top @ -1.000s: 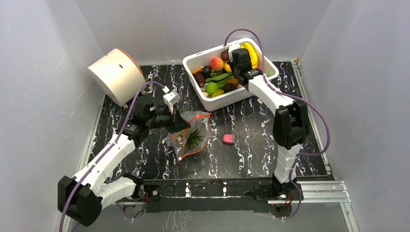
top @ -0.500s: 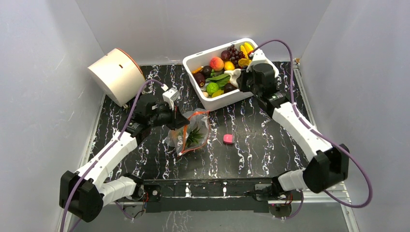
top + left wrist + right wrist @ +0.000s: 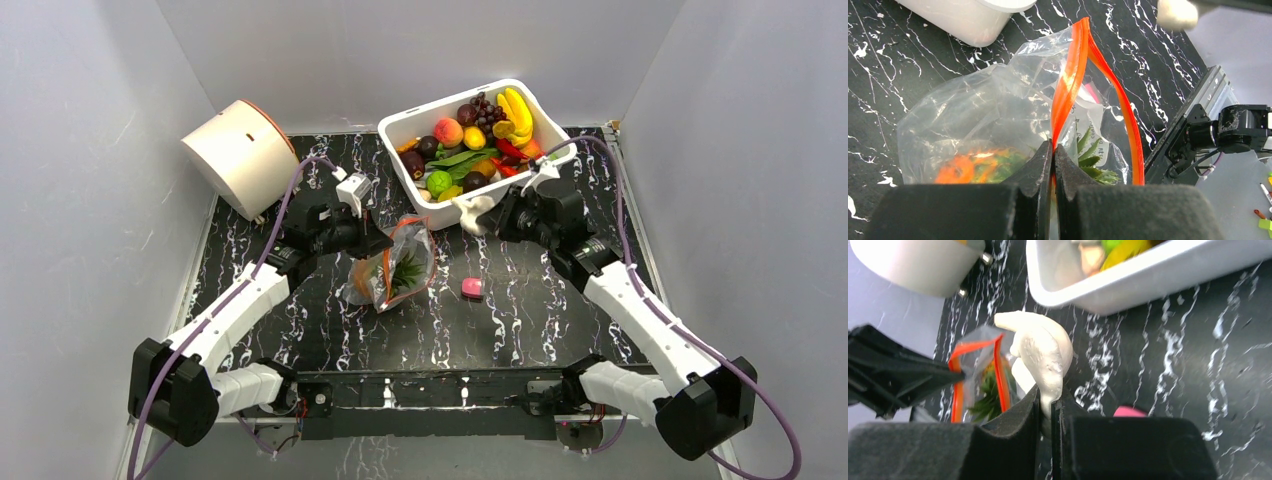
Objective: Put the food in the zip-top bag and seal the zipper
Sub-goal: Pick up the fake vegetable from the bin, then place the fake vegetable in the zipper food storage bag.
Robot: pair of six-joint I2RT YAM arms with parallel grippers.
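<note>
black white-veined tabletop (image 3: pixel 540 310), grey walls (image 3: pixel 400 50) around, zip-top bag (image 3: pixel 400 265) near its middle.

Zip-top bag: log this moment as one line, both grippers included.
left gripper: shut on zipper, mouth open | right gripper: shut on white food piece, beside bin | zip-top bag: pineapple inside, unsealed

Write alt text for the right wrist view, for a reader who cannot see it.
The right tool grips a cream-white lumpy toy above the black marbled table. Beyond it, the left tool holds the zip-top bag open, a green pineapple crown inside; a white bin sits behind.
</note>
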